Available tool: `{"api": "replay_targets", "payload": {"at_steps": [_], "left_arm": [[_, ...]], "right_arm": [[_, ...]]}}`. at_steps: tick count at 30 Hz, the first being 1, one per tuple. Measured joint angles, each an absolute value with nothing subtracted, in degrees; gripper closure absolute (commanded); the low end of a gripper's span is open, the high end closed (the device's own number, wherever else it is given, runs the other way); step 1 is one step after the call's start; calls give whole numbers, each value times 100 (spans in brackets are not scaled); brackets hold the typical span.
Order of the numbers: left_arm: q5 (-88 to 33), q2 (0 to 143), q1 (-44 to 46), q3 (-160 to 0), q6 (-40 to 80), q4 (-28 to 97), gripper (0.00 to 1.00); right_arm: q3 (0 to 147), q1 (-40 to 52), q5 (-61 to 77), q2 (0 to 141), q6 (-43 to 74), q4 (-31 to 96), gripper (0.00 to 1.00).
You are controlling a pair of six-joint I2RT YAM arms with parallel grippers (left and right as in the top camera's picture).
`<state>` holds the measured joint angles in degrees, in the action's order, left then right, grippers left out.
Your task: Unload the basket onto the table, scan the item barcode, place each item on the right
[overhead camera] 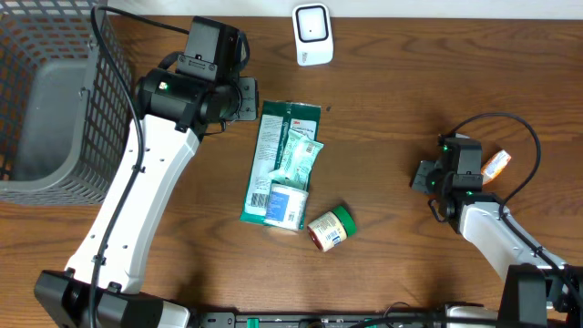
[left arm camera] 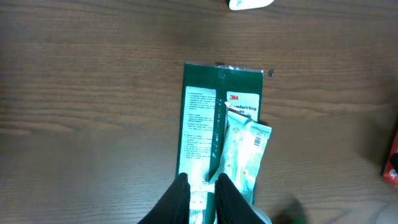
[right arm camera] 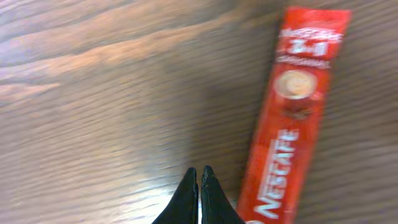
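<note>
Wooden table [overhead camera: 410,91] bears green packet [overhead camera: 271,164], long axis front-to-back.

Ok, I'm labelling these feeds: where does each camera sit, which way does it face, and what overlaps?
Overhead: above the table, facing straight down; left arm, right arm, wire basket, scanner show.
Left wrist: on the left arm, facing down at the green 3M package; left fingers narrowly parted at bottom.
Right wrist: on the right arm, facing down at a red Nescafe sachet; right fingers shut.
Shared: overhead and left wrist both show the green 3M package.
</note>
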<state>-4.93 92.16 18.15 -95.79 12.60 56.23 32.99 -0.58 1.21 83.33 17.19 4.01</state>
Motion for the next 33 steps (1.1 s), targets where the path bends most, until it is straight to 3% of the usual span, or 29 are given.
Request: {"api": "replay_targets", "payload": {"at_steps": [11, 25, 29, 31, 33], "left_arm": [[-495, 9216, 1815, -9579, 1238, 5614, 76], [-493, 9216, 1815, -9579, 1238, 5614, 76], [-493, 9216, 1815, -9579, 1212, 5616, 76], [-495, 9214, 1815, -9579, 1197, 5618, 72], [-493, 9196, 1815, -9577, 1188, 5629, 59]], "right_arm": [[3369, -84, -397, 8978, 1691, 344, 99], [3288, -827, -829, 8997, 1485, 10, 98], [3299, -827, -329, 8871, 1341, 211, 85], [3328, -836, -1, 8637, 1282, 397, 70], [3450, -847, 526, 8215, 1251, 652, 43]]}}
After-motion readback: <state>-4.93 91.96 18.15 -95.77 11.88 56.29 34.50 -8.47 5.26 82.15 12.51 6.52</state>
